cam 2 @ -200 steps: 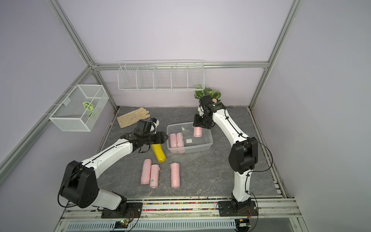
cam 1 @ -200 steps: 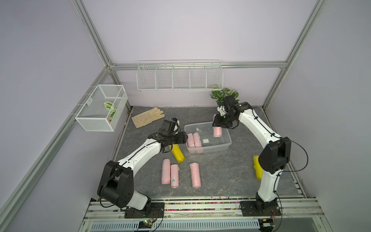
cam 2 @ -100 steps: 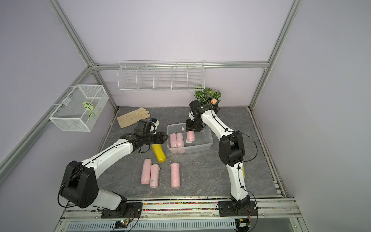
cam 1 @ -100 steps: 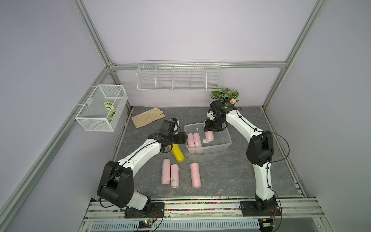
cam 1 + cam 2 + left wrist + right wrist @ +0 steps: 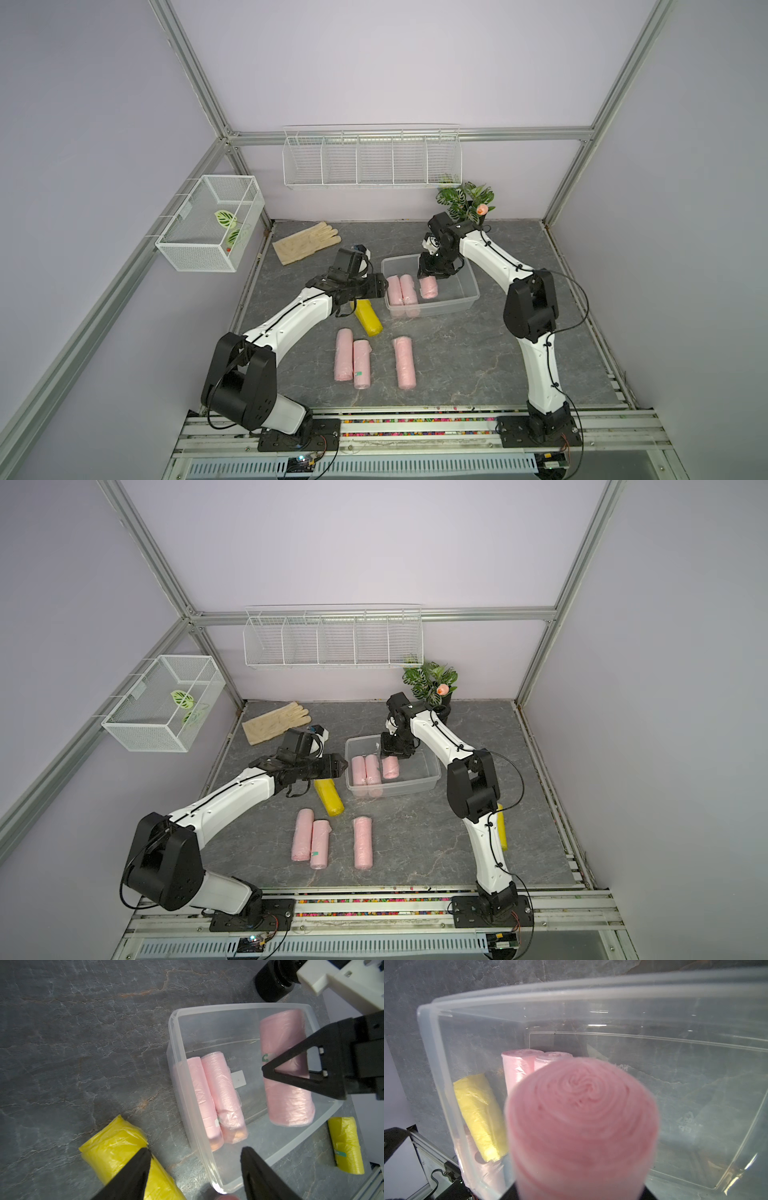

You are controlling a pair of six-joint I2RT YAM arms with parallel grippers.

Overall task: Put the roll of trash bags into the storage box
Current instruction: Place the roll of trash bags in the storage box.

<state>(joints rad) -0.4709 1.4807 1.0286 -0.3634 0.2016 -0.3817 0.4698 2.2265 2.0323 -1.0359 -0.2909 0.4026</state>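
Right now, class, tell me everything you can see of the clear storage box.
The storage box is a clear, lidless plastic tub with rounded corners and a rim, upright on the grey table. A white sticker sits on its floor. Two pink rolls lie side by side against one short end. The right gripper holds a third pink roll over its middle. The open left gripper hovers beside the left short end; contact cannot be told.
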